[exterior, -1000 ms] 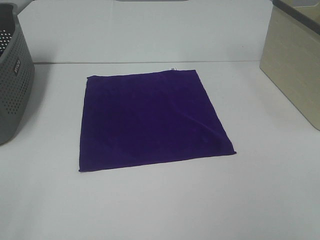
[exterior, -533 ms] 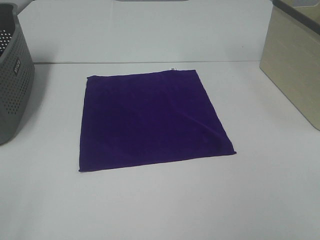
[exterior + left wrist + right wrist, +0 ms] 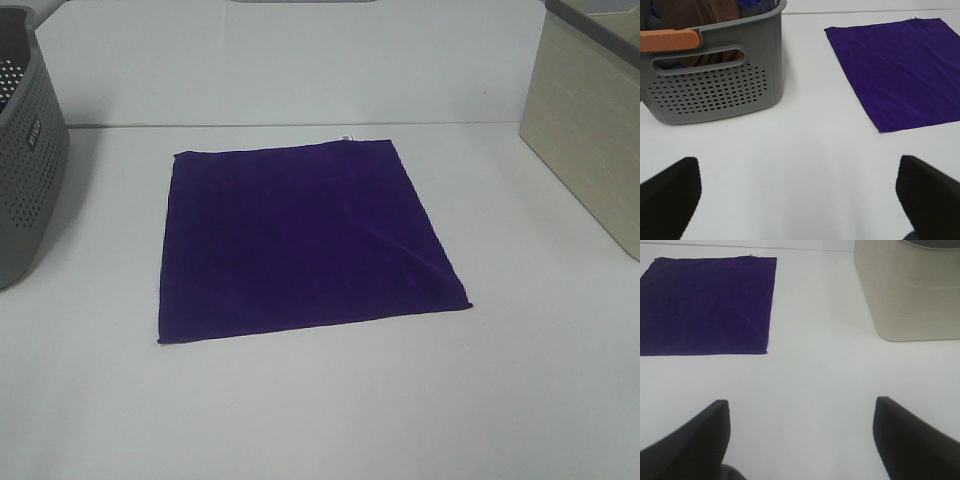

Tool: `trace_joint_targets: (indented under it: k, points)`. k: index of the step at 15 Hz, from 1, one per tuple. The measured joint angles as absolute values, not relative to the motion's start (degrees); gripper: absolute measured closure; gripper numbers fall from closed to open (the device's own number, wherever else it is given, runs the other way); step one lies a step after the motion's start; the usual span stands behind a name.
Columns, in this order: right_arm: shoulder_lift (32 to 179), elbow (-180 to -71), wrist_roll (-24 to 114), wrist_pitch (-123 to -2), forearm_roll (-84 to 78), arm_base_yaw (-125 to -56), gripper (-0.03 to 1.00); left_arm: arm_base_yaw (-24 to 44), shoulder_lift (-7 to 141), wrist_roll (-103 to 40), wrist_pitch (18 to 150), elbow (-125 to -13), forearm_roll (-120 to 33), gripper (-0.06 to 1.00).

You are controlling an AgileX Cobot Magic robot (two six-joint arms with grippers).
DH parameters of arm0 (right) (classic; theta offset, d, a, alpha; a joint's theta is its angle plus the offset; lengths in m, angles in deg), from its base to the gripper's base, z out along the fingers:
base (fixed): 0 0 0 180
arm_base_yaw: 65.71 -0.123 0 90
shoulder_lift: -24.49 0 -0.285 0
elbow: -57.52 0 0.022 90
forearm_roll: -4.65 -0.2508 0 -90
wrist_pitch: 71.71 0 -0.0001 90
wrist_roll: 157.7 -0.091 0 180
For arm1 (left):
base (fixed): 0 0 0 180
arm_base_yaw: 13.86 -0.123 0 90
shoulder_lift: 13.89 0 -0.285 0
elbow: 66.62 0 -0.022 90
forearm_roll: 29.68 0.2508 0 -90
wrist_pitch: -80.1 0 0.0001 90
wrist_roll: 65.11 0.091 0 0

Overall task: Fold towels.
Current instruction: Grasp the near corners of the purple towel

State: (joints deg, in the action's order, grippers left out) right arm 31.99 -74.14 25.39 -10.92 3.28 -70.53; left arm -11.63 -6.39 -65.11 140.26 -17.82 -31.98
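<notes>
A deep purple square towel (image 3: 300, 240) lies spread flat on the white table, with a small white tag (image 3: 345, 136) on its far edge. It also shows in the left wrist view (image 3: 900, 70) and in the right wrist view (image 3: 707, 302). No gripper shows in the exterior high view. My left gripper (image 3: 800, 200) is open and empty over bare table, well short of the towel's near left corner. My right gripper (image 3: 800, 440) is open and empty over bare table, short of the towel's near right corner.
A grey perforated basket (image 3: 25, 150) stands at the left, holding brown and dark cloth in the left wrist view (image 3: 710, 65). A beige bin (image 3: 590, 130) stands at the right, also in the right wrist view (image 3: 910, 290).
</notes>
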Motion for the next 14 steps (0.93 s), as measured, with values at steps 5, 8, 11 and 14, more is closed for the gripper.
trace_joint_targets:
  k: [5,8,11,14]
  points:
    - [32.0,-74.1,25.4,-10.9,3.3,-70.5,0.02,-11.6,-6.4,-65.1,140.3,-17.8,-31.8,-0.05]
    - [32.0,-74.1,25.4,-10.9,3.3,-70.5,0.00,-11.6,-6.4,-65.1,140.3,-17.8,-31.8,-0.05]
    - [32.0,-74.1,25.4,-10.9,3.3,-70.5,0.01,-11.6,-6.4,-65.1,140.3,-17.8,-31.8,-0.05]
    - [32.0,-74.1,25.4,-10.9,3.3,-70.5,0.01,-11.6,-6.4,-65.1,140.3,-17.8,-31.8,-0.05]
